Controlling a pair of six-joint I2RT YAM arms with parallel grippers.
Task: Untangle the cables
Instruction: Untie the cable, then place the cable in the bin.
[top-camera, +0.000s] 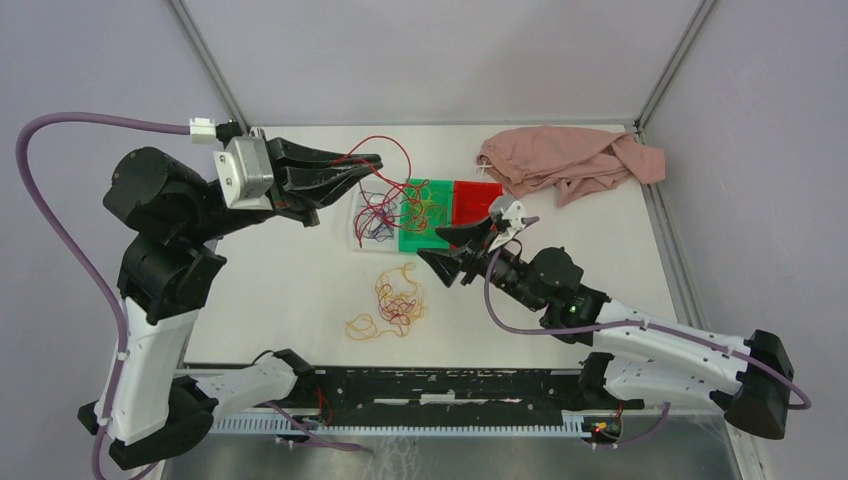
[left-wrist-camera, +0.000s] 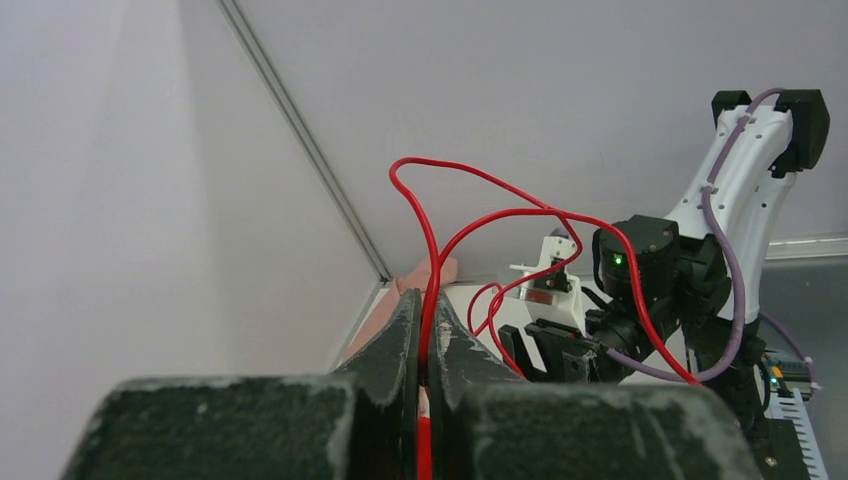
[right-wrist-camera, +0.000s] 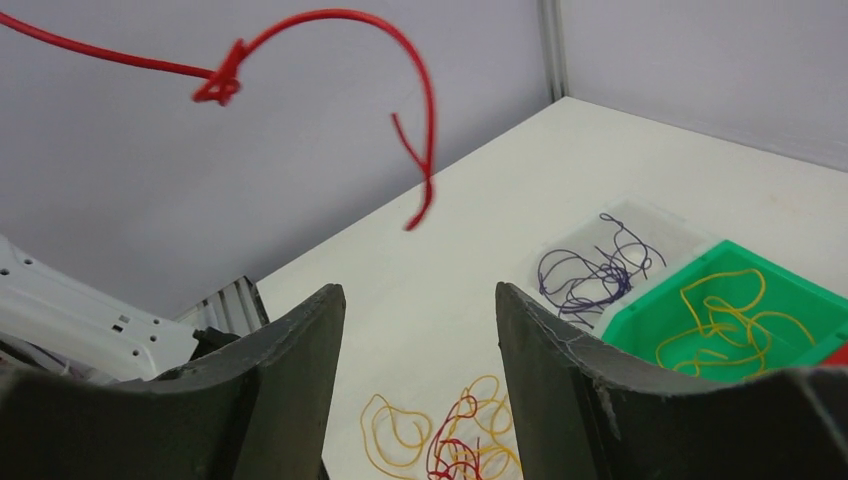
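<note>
With purple strands and yellow strands already binned, one thin red wire is clamped aloft in the left gripper, the right gripper is spread empty, and a yellow-and-red tangle is left on the white table.

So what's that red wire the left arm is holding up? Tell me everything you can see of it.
The red wire looks like one thin, floppy strand with a glossy, plastic-looking coat. The left arm's fingers are shut on it, holding it above the table. From the pinch it rises and bends into wide, loose loops in the air. The right wrist view shows a small kink and one end hanging free, touching nothing there.
</note>
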